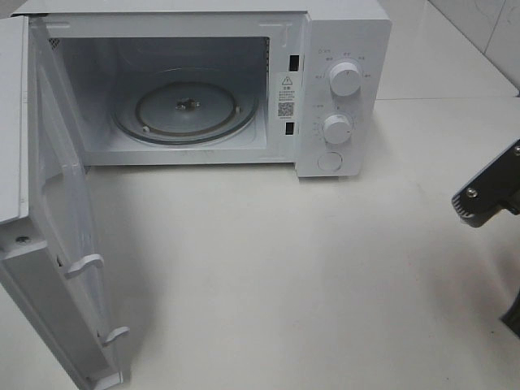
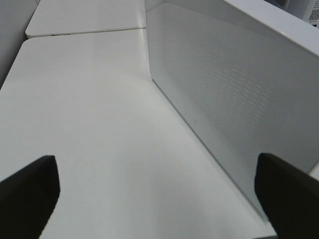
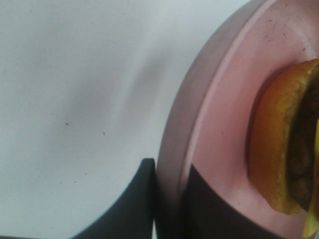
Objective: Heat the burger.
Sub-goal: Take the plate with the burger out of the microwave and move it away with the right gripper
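Note:
The burger [image 3: 279,149], with its golden-brown bun and dark filling, lies on a shallow pink plate [image 3: 219,99] and shows only in the right wrist view. My right gripper [image 3: 169,201] is shut on the plate's rim, one finger under it and one on top. In the exterior high view only part of the right arm [image 1: 490,195] shows at the right edge; burger and plate are out of that frame. My left gripper [image 2: 159,199] is open with nothing between its dark fingertips [image 2: 27,196], hanging over the white table beside a dotted white microwave panel [image 2: 229,99].
The white microwave [image 1: 345,49] stands at the back of the table, its door [image 1: 57,244] swung wide open toward the front left. Its glass turntable [image 1: 185,110] is bare. Two knobs [image 1: 344,80] sit on the right-hand panel.

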`<state>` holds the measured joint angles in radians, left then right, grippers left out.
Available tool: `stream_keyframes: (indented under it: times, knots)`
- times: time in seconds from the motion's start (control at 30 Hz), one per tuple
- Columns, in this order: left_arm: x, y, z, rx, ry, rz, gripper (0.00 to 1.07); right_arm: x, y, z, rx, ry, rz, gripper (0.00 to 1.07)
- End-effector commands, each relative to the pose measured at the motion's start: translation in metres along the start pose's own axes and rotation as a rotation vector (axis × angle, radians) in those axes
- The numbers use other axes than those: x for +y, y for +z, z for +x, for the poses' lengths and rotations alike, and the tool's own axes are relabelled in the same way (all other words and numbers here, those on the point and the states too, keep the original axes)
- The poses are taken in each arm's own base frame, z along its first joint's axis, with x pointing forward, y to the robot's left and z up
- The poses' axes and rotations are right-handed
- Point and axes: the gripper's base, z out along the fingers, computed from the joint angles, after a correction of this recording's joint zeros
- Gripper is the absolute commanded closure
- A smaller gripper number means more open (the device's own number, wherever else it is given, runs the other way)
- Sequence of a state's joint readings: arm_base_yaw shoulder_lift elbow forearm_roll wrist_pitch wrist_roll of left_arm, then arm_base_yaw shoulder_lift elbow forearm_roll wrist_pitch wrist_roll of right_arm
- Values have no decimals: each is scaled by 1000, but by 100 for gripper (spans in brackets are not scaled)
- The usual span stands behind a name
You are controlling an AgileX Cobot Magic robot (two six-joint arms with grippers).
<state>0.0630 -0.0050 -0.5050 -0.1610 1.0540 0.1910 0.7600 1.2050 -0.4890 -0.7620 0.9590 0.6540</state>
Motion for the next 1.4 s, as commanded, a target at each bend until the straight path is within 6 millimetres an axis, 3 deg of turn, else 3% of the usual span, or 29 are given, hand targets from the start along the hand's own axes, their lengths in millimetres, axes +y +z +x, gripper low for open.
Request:
stream_keyframes:
  times: [0.03,0.43,0.63,1.1,1.4]
  knots:
    - [-1,-2,0,-27,-4,-4,7,-3,5,-7,-3,32,85,103]
    - [-1,-2,0,-27,-4,-4,7,22,32,-20,48,133,81,102]
    - [-1,-2,0,-27,-4,-4,7,22,50,-23,81,208,50,101]
    - [-1,-2,0,-27,-4,-4,7,28,86,-23,185,167,73,99]
    - [-1,-2,0,-27,-4,-4,7,38,101,-36,210,174,82,91]
